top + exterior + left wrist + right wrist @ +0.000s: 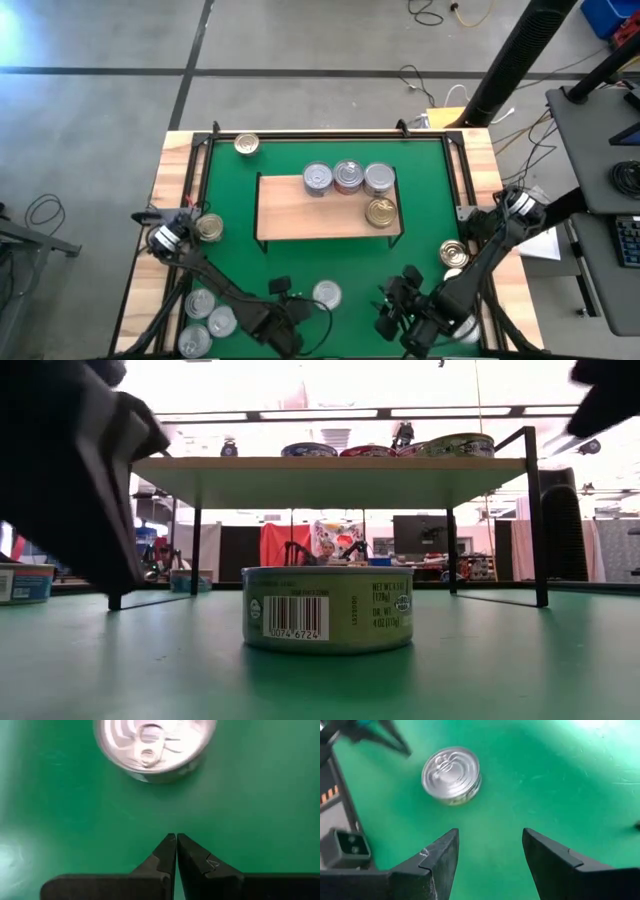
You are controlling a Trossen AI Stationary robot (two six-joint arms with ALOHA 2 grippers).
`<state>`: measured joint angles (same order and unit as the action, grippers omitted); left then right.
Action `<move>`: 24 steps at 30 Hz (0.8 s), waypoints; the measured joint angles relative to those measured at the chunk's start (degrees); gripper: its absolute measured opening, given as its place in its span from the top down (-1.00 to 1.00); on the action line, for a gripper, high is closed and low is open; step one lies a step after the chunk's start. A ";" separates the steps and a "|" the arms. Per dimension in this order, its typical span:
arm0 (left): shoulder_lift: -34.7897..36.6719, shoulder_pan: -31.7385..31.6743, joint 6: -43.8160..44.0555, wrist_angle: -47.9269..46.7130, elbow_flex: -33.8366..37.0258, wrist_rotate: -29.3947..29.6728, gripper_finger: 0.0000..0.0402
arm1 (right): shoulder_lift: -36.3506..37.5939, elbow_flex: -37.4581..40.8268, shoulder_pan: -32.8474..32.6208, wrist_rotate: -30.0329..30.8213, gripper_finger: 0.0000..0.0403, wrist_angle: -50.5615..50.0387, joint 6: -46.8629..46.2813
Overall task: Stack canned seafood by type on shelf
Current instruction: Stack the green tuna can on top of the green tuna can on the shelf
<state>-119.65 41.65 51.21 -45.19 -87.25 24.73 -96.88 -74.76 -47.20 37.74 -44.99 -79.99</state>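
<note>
Your left gripper (176, 837) has its fingers pressed together, nothing between them, hanging over bare green mat (230, 260) just short of a lone silver tin (152, 747). Your right gripper (490, 852) is half open and empty, the same tin (451, 774) ahead of it and off to one side, open mat between the fingers. From above, both grippers sit at the near edge of the mat, left gripper (285, 305) and right gripper (395, 305) flanking that tin (326, 294), neither touching it. Clear mat lies between the tin and the shelf (290, 215).

The tin is short, round, silver ringed lid with a pull tab; the low view shows a green label with a barcode (327, 608), standing flat.

The shelf is a light wood board on thin black legs, mid-mat. Three silver-lidded tins sit in a row along its far right edge (348, 178), a gold-toned tin (380, 212) just in front of the rightmost. The left third of the board is bare.

Loose tins: one gold at the far left corner of the mat (247, 145), one gold beside the left arm's base (209, 228), three silver clustered at the near left corner (208, 322), at least two at the right side near the right arm (454, 253)
</note>
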 joint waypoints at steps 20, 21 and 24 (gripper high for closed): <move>-0.12 5.16 1.43 12.56 2.09 8.90 1.00 | -7.04 2.99 11.92 -1.00 -0.04 17.61 3.32; -0.12 5.14 1.43 13.10 2.59 8.90 1.00 | -7.60 2.99 12.08 -1.20 -0.04 17.53 2.67; -0.54 5.12 1.88 15.83 4.28 8.95 1.00 | -9.05 2.99 12.39 -1.55 -0.04 17.50 0.30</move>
<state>-120.19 46.77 53.09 -29.36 -82.96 33.68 -105.93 -71.77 -34.81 36.19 -27.49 -79.69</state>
